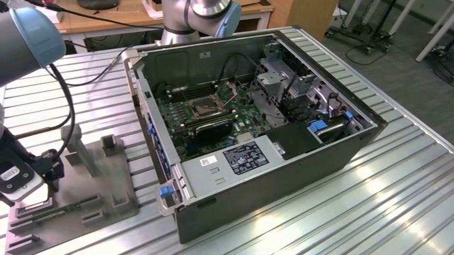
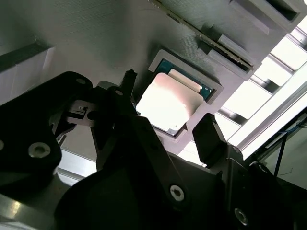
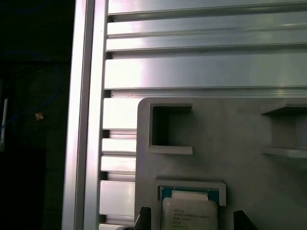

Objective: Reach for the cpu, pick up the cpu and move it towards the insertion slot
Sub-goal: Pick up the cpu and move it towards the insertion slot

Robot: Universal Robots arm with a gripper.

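The hand (image 2: 167,98) hangs open over the grey tray (image 1: 106,180), its two black fingers (image 2: 209,133) standing either side of the cpu (image 2: 168,106) without touching it — the chip lies flat in the tray's square recess (pale face up). The tray sits on a ribbed aluminium surface (image 1: 376,212) beside an open computer case (image 1: 284,164), whose green motherboard (image 1: 237,114) carries the insertion slot (image 1: 206,109), well apart from the chip. Beyond the surface — a wooden desk (image 1: 291,16) and grey floor (image 1: 397,61).

grey arm (image 1: 10,58), pale blue joint caps (image 1: 35,31), black cable (image 1: 67,101), black gripper (image 2: 168,103) with silver screws (image 2: 177,192)
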